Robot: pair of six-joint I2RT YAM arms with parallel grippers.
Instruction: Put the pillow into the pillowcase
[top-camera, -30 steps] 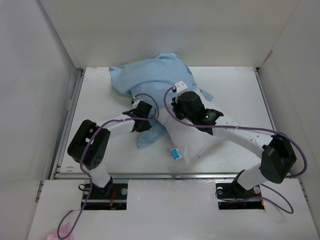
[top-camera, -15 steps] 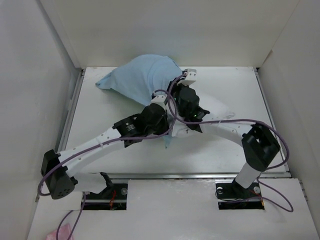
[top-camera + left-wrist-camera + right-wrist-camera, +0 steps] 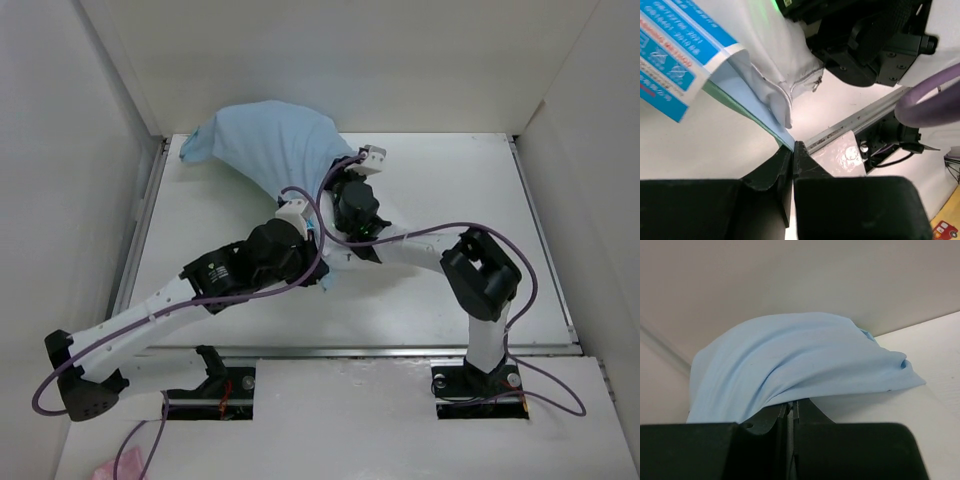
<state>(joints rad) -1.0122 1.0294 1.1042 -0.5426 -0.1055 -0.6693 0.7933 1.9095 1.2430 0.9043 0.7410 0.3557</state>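
Note:
The light-blue pillowcase (image 3: 270, 145) stands bulged at the far left of the table, against the back wall. The white pillow (image 3: 760, 55) with its blue tag (image 3: 670, 55) shows in the left wrist view, its zippered corner sticking out of the blue cloth. In the top view it is almost wholly covered. My left gripper (image 3: 322, 255) is shut on the pillowcase's lower edge (image 3: 765, 125), and in its own view (image 3: 793, 146) the jaws pinch the hem. My right gripper (image 3: 328, 188) is shut on the pillowcase's upper edge (image 3: 790, 355), the jaws (image 3: 791, 407) closed under the cloth.
White walls (image 3: 110, 130) enclose the table on the left, back and right. The metal rail (image 3: 855, 125) of the table's near edge shows in the left wrist view. The two arms cross close together at the table's middle (image 3: 350, 235).
Both grippers have moved upward with the pillowcase in them. The left arm has stretched out and the right arm has folded. The cloth now bulges higher and covers more pillow.

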